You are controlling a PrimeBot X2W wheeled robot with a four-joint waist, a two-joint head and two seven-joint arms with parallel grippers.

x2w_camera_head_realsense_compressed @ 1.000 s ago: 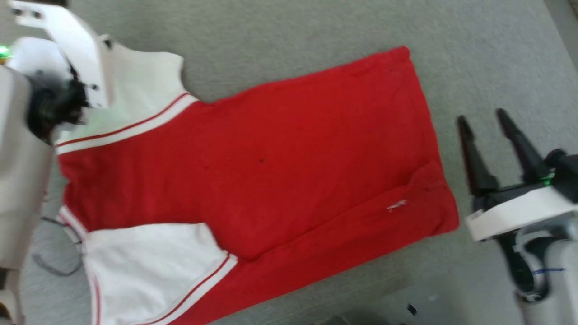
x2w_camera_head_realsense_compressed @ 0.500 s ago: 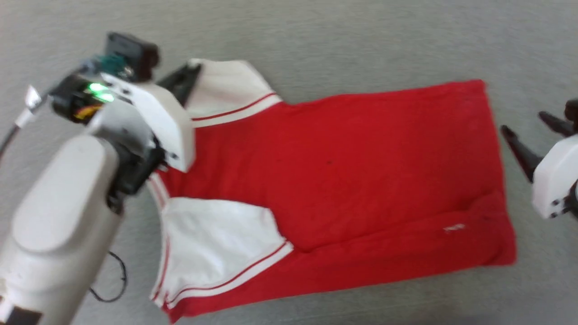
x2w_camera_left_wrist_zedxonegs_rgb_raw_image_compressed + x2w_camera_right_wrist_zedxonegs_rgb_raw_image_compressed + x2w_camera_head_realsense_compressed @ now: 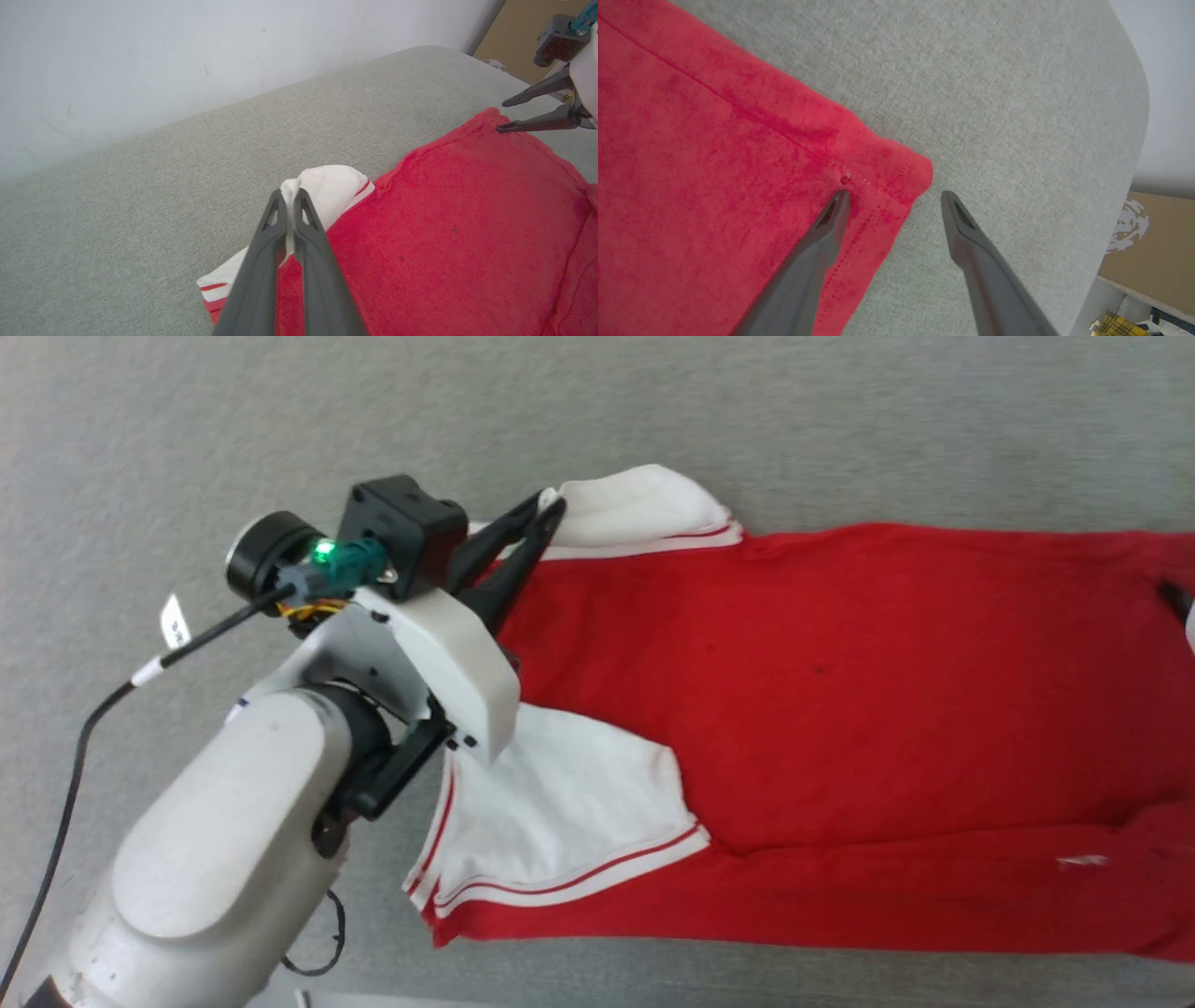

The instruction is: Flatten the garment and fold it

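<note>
Red jersey [image 3: 840,691] lies spread lengthwise on grey fabric surface [image 3: 187,429], collar end toward robot's left, hem toward its right. Mostly flat; the edge of the folded-in near side runs near the front edge, and the far sleeve [image 3: 644,504] is bunched.

Left claw [image 3: 551,509] is pressed together, pinching the white edge of the far sleeve; cloth shows between the tips in the wrist view [image 3: 290,196]. Right claw [image 3: 895,196] is spread, holding nothing, one finger over the far hem corner [image 3: 906,172], the other over bare surface.

Step in hand, as I read it: folding, taking the far side over toward the near side.
- Right claw should drop low and close on the hem corner, taking both layers.
- Then lift the far edge with both claws and carry it over the body toward the near side.
- Keep the lift gentle: the fabric looks thin, and the sleeve pinch is shallow, so it may slip.
- Near side is already folded in, with its sleeve; it needs no flattening.

Counts: jersey 1; white sleeves 2, far and near [image 3: 560,803]; claws 2; loose cable [image 3: 75,747] 1.
</note>
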